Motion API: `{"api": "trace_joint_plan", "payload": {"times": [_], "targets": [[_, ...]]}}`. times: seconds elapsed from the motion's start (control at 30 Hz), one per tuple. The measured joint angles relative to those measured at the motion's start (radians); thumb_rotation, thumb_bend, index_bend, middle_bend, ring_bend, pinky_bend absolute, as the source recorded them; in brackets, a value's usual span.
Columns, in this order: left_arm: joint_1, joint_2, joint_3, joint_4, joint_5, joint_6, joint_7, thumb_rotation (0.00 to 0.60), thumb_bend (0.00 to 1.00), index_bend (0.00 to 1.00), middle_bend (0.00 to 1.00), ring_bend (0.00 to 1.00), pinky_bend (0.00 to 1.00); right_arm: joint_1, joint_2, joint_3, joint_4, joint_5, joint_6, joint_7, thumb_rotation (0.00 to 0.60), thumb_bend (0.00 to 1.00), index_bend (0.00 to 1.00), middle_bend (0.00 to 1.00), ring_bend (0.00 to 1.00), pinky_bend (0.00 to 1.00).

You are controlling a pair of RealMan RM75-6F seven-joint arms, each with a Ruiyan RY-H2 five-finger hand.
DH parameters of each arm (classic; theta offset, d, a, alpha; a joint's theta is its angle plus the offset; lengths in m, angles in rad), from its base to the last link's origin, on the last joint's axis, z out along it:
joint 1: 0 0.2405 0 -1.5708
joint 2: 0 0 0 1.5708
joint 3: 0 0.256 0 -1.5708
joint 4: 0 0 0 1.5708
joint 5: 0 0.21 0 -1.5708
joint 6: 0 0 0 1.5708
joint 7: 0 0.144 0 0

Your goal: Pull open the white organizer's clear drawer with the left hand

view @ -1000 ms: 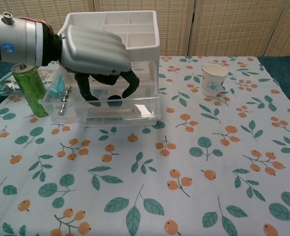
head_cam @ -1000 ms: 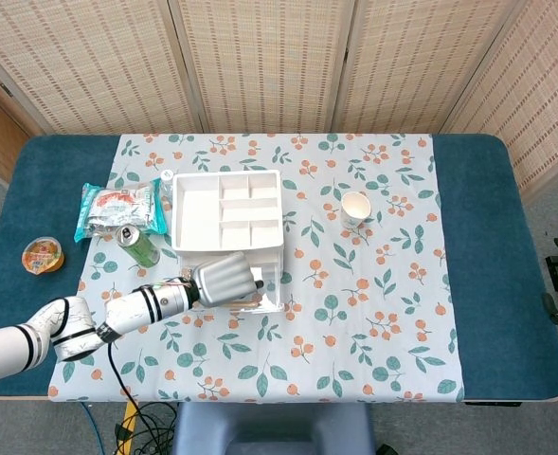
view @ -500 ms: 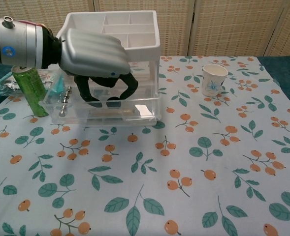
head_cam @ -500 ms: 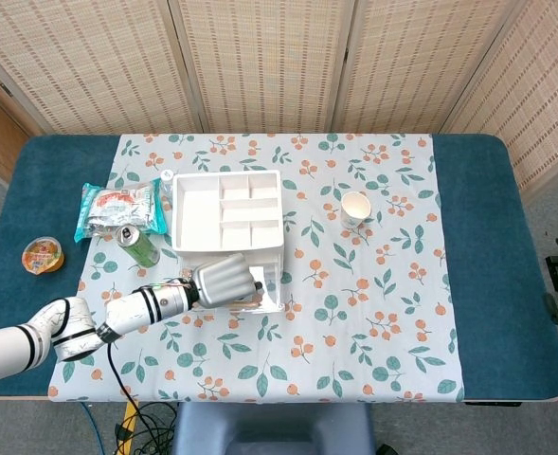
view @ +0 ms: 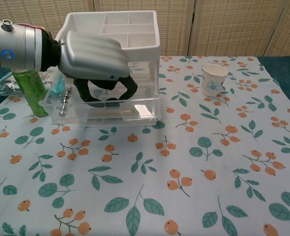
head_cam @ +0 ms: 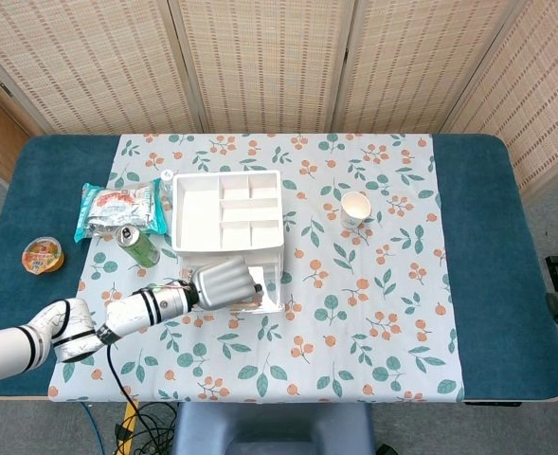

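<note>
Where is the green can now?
In the head view the green can stands left of the white organizer, just below the snack bag, on the table's left part.

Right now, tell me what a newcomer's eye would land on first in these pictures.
The silver left hand dominates the chest view, fingers curled down into the clear drawer, which sticks out from under the white organizer. Next comes the green can just left of the drawer, then the paper cup alone to the organizer's right.
</note>
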Motion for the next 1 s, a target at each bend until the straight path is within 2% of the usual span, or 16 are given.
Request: {"api": "trace_joint_plan", "payload": {"times": [0.23,0.53,1.0], "targets": [[0.001,0.0,0.004,-0.004,0.002,0.0,0.002,0.6,0.24,0.48,0.98,1.0,1.0,-0.001,-0.001,0.001,0.003,-0.001,0.003,0.001,0.6,0.37,0.08,0.14,0.12,0.16],[0.002,-0.008,0.011,0.008,0.015,0.016,-0.023,0.6,0.28,0.52,0.98,1.0,1.0,-0.003,0.0,0.002,0.0,0.0,0.006,-0.004,0.6,0.37,0.08,0.14,0.12,0.16],[0.003,-0.009,0.008,0.01,0.014,0.029,-0.032,0.6,0.28,0.54,0.98,1.0,1.0,-0.009,0.002,0.006,-0.001,-0.001,0.019,-0.002,0.6,0.37,0.08,0.14,0.12,0.16]]}}
